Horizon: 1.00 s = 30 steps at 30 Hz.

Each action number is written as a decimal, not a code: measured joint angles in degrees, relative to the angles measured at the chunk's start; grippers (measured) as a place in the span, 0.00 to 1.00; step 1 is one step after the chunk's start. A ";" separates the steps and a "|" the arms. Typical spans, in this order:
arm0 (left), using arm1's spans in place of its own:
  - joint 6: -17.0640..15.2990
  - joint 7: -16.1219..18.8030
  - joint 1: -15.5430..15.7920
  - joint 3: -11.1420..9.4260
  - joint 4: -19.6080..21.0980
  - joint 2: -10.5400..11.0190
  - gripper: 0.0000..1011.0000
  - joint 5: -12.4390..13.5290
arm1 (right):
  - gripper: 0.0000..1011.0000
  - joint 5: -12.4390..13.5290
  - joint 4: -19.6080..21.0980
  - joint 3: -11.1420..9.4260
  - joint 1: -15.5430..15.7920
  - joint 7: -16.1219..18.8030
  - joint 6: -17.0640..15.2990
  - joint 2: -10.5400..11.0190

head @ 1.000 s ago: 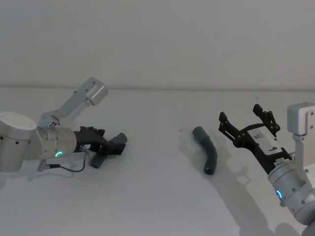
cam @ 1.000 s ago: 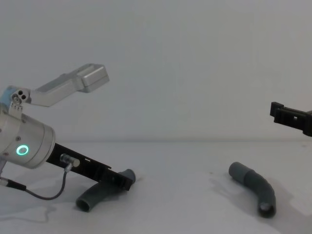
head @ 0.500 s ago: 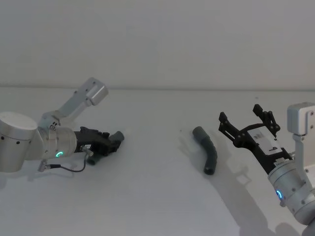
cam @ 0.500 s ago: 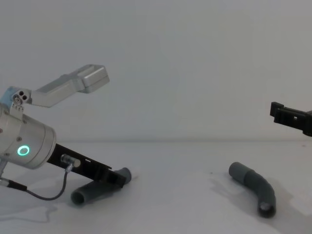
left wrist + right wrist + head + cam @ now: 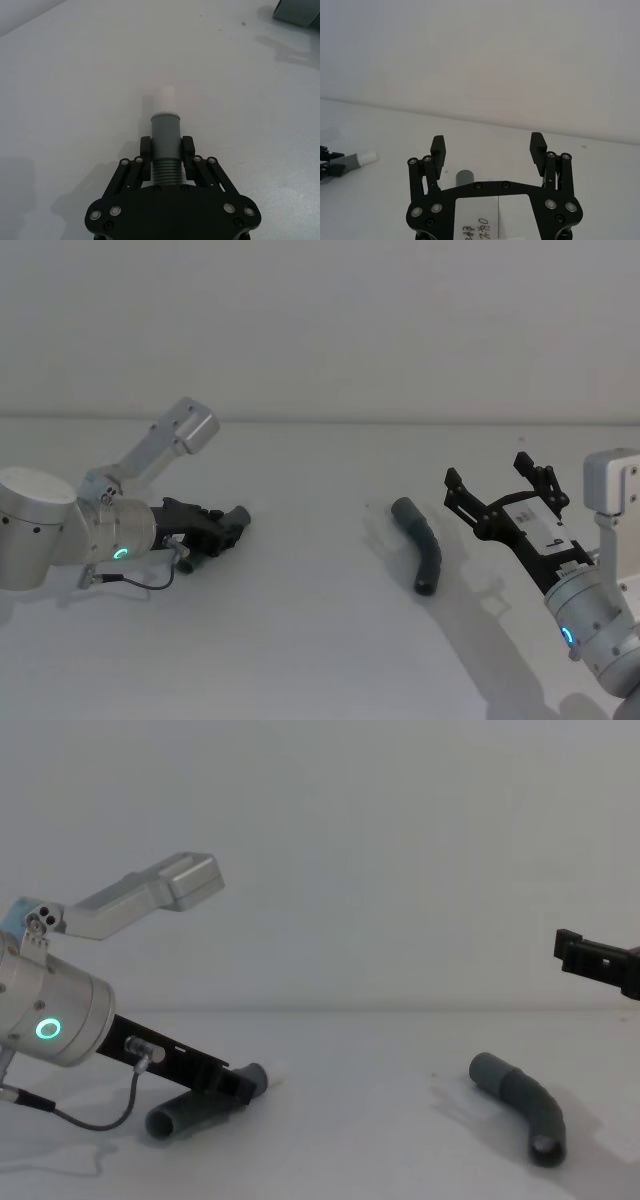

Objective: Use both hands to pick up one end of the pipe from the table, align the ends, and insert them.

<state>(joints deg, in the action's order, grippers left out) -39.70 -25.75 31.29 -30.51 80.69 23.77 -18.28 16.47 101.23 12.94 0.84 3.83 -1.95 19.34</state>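
Note:
On the left of the white table (image 5: 320,640), my left gripper (image 5: 218,529) is shut on one dark grey pipe piece (image 5: 186,1112). In the left wrist view its fingers (image 5: 187,152) clamp the grey collar just ahead of the ribbed part, and the white tip (image 5: 164,98) points away, low over the table. The second pipe piece (image 5: 423,545) lies free on the table at the right, with its plain collar (image 5: 465,177) showing in the right wrist view. My right gripper (image 5: 505,495) hangs open just right of it, above the table, touching nothing.
A grey cable (image 5: 135,583) loops under the left wrist onto the table. A bare stretch of table (image 5: 320,540) separates the two pipe pieces. A plain wall (image 5: 320,330) stands behind the far edge.
The left gripper has closed on its pipe piece, which has turned and settled flatter, with its free end swung a little left. The right arm and the right piece have not moved.

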 joint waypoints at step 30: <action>-0.03 -0.01 0.01 0.00 0.00 -0.03 0.35 0.00 | 0.99 0.10 1.50 0.96 -1.77 2.20 -7.31 1.44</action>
<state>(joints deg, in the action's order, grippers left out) -39.73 -25.76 31.30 -30.51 80.70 23.74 -18.28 16.57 102.73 13.90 -0.93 6.03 -9.26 20.78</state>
